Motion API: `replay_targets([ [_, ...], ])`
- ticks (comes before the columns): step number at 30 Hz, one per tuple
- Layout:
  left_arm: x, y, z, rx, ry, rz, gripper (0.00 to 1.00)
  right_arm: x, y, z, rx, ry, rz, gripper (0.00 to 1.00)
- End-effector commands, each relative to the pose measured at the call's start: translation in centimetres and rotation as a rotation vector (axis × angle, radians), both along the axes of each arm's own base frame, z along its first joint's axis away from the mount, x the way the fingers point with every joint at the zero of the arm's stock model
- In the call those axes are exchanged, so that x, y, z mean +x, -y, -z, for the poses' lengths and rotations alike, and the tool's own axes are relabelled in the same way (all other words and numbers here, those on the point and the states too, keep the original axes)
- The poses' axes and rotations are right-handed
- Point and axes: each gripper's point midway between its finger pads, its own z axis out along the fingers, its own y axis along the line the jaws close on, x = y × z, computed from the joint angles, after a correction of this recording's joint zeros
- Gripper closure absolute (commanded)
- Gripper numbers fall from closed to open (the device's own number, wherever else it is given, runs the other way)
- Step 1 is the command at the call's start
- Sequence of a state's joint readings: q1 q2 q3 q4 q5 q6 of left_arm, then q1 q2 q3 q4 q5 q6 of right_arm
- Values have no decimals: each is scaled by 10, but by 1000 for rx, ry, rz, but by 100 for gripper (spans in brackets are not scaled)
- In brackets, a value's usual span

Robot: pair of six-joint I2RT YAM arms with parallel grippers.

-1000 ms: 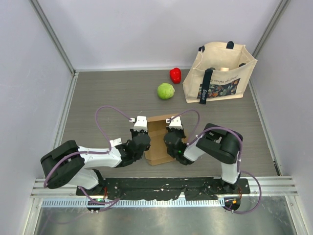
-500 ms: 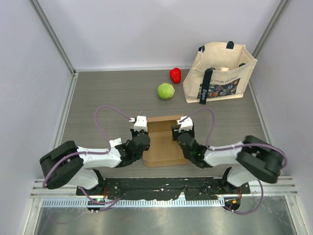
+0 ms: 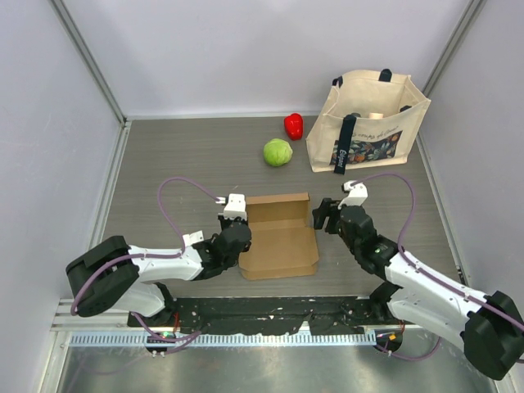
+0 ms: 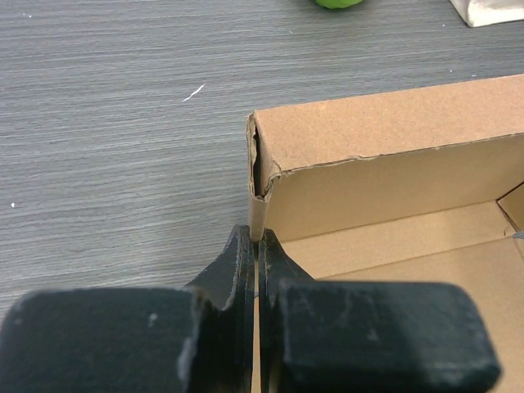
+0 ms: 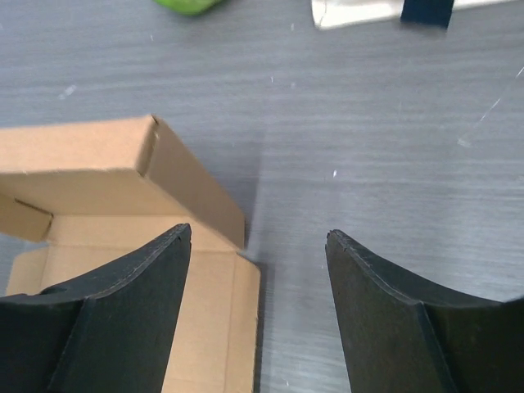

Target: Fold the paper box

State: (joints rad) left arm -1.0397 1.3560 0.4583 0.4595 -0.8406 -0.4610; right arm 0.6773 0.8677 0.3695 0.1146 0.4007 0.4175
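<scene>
Swung away rightward from the paper box (image 3: pixel 278 237) lying near-centre: right gripper (image 5: pixel 258 233), spread open, empty. Open left gripper (image 4: pixel 258 237), now pinched on its left wall, seemingly firm, then close it again; bring the right one back squarely over the right wall.

In the left wrist view the paper box (image 4: pixel 393 139) was cut off at 3 o'clock, and part of its side wall was hidden between the pinching fingers of the left gripper (image 4: pixel 259 241). In the right wrist view the green vegetable (image 5: pixel 190 5) was cropped at 11 o'clock and the tote bag (image 5: pixel 360 10) at 1 o'clock.
</scene>
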Motion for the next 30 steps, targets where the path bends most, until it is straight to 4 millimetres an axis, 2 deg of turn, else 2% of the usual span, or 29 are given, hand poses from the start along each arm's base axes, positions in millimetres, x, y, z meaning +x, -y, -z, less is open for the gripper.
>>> replay_targets([
  [1,4,4,-14,-52,34,-20,100,-15,-16,10,24,-133,-126,28],
  [4,5,5,-14,-45,34,-19,100,-11,-25,8,15,-114,-172,30],
  [7,4,5,-13,-37,28,-12,100,-5,-18,16,-20,-133,-122,30],
  [8,4,6,-13,-37,26,-5,96,-2,-15,17,-8,-150,-76,30],
  [9,3,6,-13,-34,25,-2,90,2,-2,25,-31,-178,17,30],
  [10,2,5,-14,-35,24,1,86,-3,4,36,-56,-234,44,29],
  [11,2,4,-14,-38,24,-1,80,-2,2,33,-49,-250,49,28],
  [12,2,4,-14,-41,23,-2,70,-5,0,39,-48,-285,41,28],
  [17,-2,-4,-16,-51,6,-25,48,-24,0,43,-42,-387,26,26],
  [18,-3,-5,-17,-58,1,-27,41,-29,0,44,-31,-408,23,26],
  [19,-5,-7,-16,-54,-12,-30,38,-34,-5,43,-8,-430,-4,26],
  [21,-8,-12,-28,-90,-9,-40,30,-44,-7,50,6,-486,-18,26],
  [22,-12,-18,-25,-85,-32,-55,29,-49,-9,57,19,-523,-15,25],
  [23,-15,-23,-38,-125,-21,-63,27,-56,-13,61,38,-564,-35,25],
  [24,-18,-27,-42,-142,-28,-66,22,-62,-13,67,40,-595,-40,25],
  [25,-24,-33,-37,-127,-55,-64,21,-68,-14,75,44,-629,-42,25],
  [27,-35,-32,-54,-237,-57,-21,20,-76,-21,84,64,-685,-71,25],
  [28,-42,-39,-48,-223,-89,-8,21,-78,-20,89,58,-701,-69,26],
  [30,-55,-34,-47,-272,-119,63,23,-80,-17,96,45,-713,-60,28],
])
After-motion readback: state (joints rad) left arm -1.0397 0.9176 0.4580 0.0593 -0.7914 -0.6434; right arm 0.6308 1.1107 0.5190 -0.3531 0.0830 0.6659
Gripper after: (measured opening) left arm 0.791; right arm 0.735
